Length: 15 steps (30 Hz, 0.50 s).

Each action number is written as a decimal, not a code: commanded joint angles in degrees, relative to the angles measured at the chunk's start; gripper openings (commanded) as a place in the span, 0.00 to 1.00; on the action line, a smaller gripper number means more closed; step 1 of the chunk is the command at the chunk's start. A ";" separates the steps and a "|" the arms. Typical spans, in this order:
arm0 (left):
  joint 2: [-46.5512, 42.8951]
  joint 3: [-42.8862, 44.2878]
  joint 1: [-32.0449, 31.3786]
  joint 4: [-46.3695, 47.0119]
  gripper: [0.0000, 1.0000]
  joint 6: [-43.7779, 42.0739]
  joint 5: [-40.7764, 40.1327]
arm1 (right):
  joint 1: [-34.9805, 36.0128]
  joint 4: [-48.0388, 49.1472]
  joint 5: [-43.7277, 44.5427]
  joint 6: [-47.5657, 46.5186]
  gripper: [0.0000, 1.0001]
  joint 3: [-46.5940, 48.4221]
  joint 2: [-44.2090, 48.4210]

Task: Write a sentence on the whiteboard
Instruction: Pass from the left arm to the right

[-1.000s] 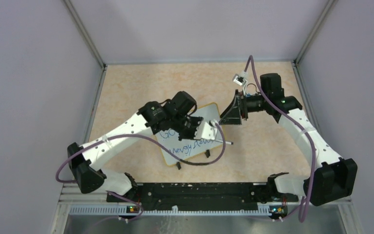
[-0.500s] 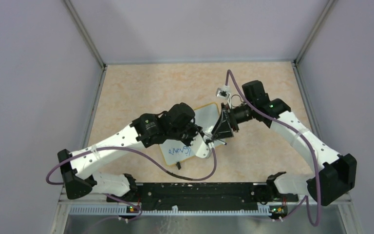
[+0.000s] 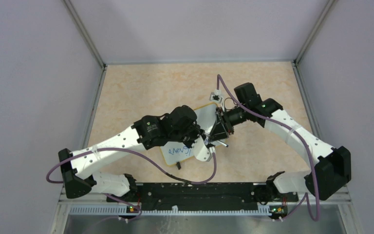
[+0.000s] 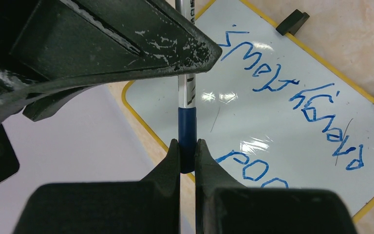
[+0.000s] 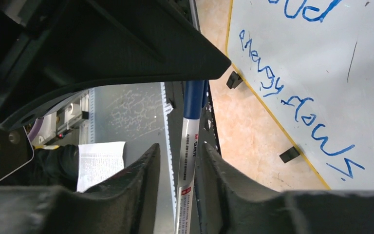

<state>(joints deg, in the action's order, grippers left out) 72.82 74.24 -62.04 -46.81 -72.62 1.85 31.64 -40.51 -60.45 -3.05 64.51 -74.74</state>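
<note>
Enclosure: plain lavender walls [image 3: 29,97] on three sides.
Surface: beige marbled tabletop [image 3: 141,92].
Arms: the white-and-black left arm [image 3: 112,144] and right arm [image 3: 292,131] both reach inward and meet over the middle.
Whiteboard: the small white rectangular whiteboard [image 3: 202,117], with a thin yellow-orange rim, lies flat near the table's centre. It is partly hidden under both wrists.
Left gripper [image 4: 188,146]: clenched on the blue end of the marker.
Right gripper [image 5: 181,146]: fingers straddle the white barrel with a slim gap on each side, so it is released.
Marker [image 4: 186,95]: a slender white pen with a blue end, spanning between the two claws above the board.
Sentence [image 4: 272,83]: blue handwriting in two lines, one starting "Goo", the other a scrawl.
Clip feet [image 4: 292,22]: small, black, at the board's edge.
</note>
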 commanded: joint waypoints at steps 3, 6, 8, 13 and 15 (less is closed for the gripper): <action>-1.28 1.25 -0.71 1.98 0.00 -0.23 0.35 | 0.71 -0.31 1.05 -1.49 0.10 1.73 -0.41; -1.39 1.21 -0.71 2.13 0.08 1.99 0.18 | 0.71 -0.66 0.98 -1.61 0.00 2.13 -0.41; -1.71 0.84 -0.71 2.81 0.32 4.01 -0.76 | 0.58 -0.94 2.26 -1.80 0.00 2.78 -0.25; -2.89 0.77 0.10 4.89 0.70 10.02 -1.01 | -3.07 0.10 3.93 -1.04 0.00 3.98 0.43; -3.17 1.13 1.18 5.73 0.76 12.95 0.34 | -6.16 1.04 4.58 -0.45 0.00 4.15 0.91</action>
<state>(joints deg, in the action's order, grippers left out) 72.07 74.24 -62.26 -44.86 -66.61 0.97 30.06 -41.50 -57.14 -3.88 65.06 -75.13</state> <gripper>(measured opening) 0.710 0.048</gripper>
